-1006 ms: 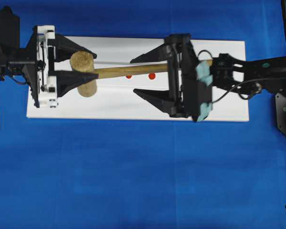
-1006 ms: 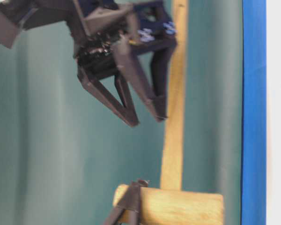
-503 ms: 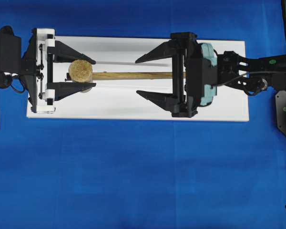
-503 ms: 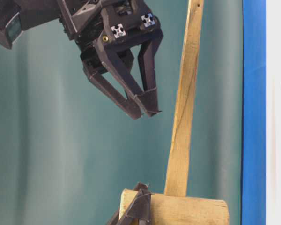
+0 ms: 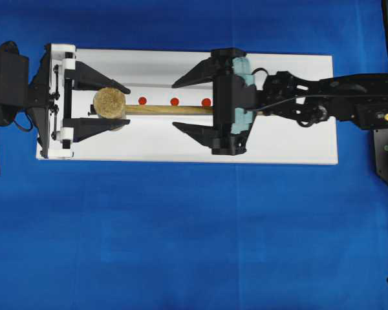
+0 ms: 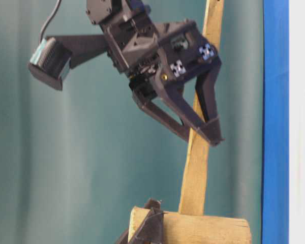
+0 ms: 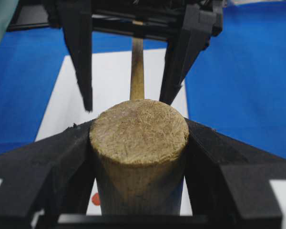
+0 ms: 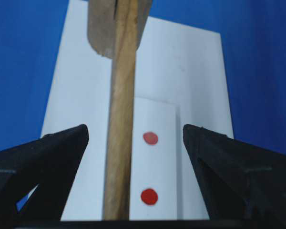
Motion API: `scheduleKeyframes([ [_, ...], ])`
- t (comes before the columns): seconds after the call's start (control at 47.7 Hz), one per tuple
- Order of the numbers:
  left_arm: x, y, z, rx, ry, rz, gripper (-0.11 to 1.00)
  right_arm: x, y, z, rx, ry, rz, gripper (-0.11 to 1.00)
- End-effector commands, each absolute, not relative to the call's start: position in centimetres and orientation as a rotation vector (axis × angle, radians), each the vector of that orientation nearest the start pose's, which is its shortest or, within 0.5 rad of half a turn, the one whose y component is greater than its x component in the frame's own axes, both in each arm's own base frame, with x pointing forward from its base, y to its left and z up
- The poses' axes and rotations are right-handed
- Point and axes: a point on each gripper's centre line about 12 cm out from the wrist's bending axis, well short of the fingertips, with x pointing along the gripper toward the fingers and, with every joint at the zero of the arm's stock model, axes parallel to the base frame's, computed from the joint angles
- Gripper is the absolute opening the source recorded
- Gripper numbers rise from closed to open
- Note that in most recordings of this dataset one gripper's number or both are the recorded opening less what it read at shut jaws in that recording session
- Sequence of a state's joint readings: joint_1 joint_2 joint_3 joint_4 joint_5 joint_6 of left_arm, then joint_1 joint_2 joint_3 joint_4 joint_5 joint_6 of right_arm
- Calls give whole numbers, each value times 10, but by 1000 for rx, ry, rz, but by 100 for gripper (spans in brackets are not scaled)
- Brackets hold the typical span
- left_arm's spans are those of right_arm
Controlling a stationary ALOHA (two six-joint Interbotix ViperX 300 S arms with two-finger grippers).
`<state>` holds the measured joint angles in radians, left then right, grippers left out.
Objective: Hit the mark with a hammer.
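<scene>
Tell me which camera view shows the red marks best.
The overhead view: all three red marks sit unobstructed in a row on the white board. The right wrist view shows two, the table-level view three at its edge, the left wrist view only part of one.

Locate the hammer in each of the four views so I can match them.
Overhead: hammer lies across the white board, head at left.
Table-level: handle rises from the head at bottom centre.
Left wrist: head fills the centre.
Right wrist: handle runs up the middle.
Shared landmark: the red dots.
</scene>
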<state>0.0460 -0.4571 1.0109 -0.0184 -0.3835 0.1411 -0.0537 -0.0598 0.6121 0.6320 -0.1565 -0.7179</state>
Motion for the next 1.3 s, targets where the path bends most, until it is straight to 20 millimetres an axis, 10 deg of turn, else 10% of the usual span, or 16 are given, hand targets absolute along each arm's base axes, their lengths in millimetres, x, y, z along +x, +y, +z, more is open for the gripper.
scheduleKeyframes([
  [0.0,294,13,261,123,120,41,46,409,-35,238,-93,393,-134,93],
  [0.189,295,14,261,122,117,43,46,408,-36,236,-93,399,-135,84],
  [0.524,293,13,267,126,95,41,46,406,-35,233,-98,413,-128,4],
  [1.279,283,12,267,103,91,41,55,400,-36,241,-86,382,-145,3],
])
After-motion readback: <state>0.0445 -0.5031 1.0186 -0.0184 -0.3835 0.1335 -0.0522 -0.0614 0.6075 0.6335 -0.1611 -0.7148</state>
